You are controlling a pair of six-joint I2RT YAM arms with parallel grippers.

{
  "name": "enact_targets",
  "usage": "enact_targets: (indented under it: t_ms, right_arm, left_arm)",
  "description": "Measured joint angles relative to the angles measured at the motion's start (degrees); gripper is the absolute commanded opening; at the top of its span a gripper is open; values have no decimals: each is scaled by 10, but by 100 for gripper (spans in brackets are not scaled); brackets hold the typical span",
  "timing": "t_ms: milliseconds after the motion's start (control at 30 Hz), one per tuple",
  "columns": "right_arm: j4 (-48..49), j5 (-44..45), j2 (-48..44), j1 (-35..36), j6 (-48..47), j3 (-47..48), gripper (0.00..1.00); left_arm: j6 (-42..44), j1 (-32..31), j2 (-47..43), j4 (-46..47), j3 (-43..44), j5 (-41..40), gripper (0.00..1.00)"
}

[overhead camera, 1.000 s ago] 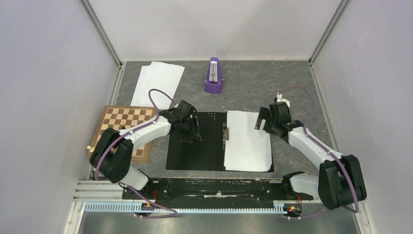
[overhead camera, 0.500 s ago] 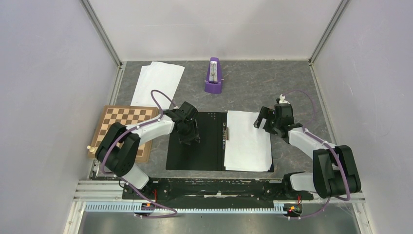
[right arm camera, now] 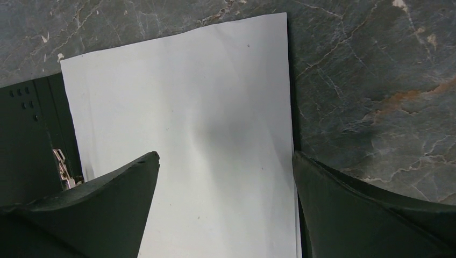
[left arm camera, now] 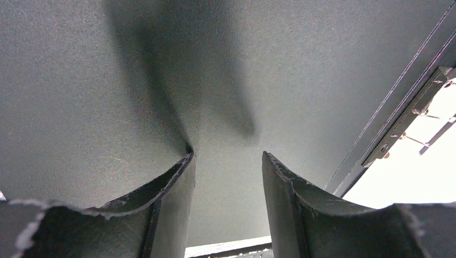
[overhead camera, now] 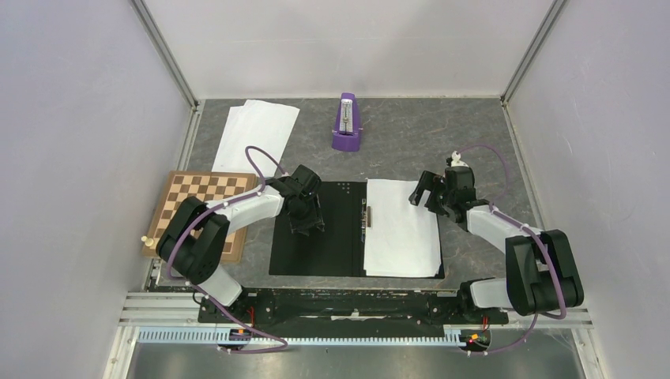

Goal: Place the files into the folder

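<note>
Surface: grey marbled table (overhead camera: 466, 134), boxed in by pale blank walls (overhead camera: 79, 118) on three sides, metal rail (overhead camera: 316, 335) along the near edge. The folder (overhead camera: 316, 253) lies open mid-table, black inside up, spine clip (overhead camera: 366, 215) down the middle. One white sheet (overhead camera: 401, 229) covers its right half, and the rest of the files (overhead camera: 254, 134) sit stacked far-left, well apart from it. Chessboard (overhead camera: 201, 205) is just left of the folder, purple metronome (overhead camera: 346, 124) at the far side. Left gripper (overhead camera: 306, 223) is over the bare left half, jaws partly apart with nothing between (tip contact with the panel: can't tell, wrist view too close). Right gripper (overhead camera: 423, 196) is spread wide and empty above the sheet's far right corner. The folder's right panel is hidden under the sheet except for a thin dark edge. A small pale item (overhead camera: 144, 238) at the chessboard's near-left corner is too tiny to identify.
</note>
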Motion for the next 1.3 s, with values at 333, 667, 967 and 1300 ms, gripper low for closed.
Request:
enact_targets:
  t_ms: [333,667,967,1300]
  right_arm:
    - [13,-5,6,7,0,0,98]
    - [11,17,6,35,0,0,98]
    - [-61,75,9,36,-14,31,98]
    - [-122,123,8,44,-31,76,98]
  left_arm:
    - [0,0,3,-1,3,0,55]
    - [0,0,4,-1,5,0,55]
    - [0,0,4,-3,12,-2,56]
    - [3,10,3,-37,93,-18,61]
